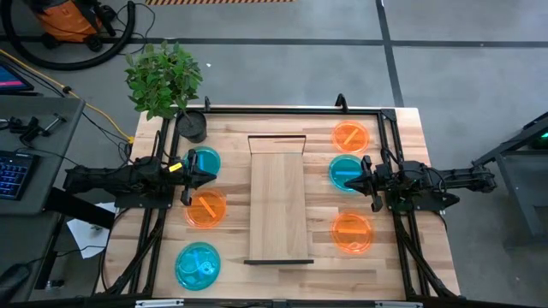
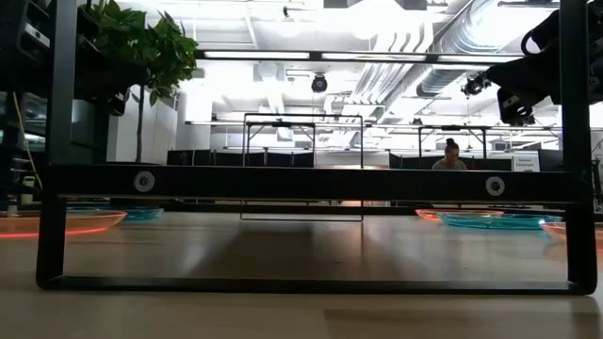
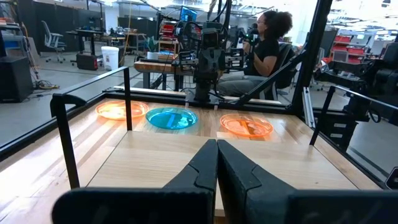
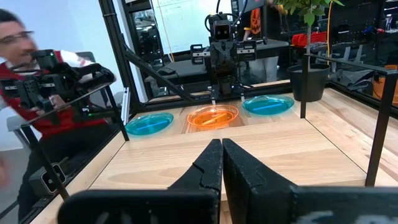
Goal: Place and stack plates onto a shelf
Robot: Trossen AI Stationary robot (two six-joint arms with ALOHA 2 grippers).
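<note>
No text, label, brand or number can be read in any view. In the low view a small white sign (image 2: pixel 526 162) stands far back in the room, but its print is too small to make out. The whiteboard (image 4: pixel 177 25) behind the table in the right wrist view carries only faint, unreadable marks.

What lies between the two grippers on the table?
In the high view, the shelf, bare of plates, lies between the shut left gripper and the shut right gripper.
</note>
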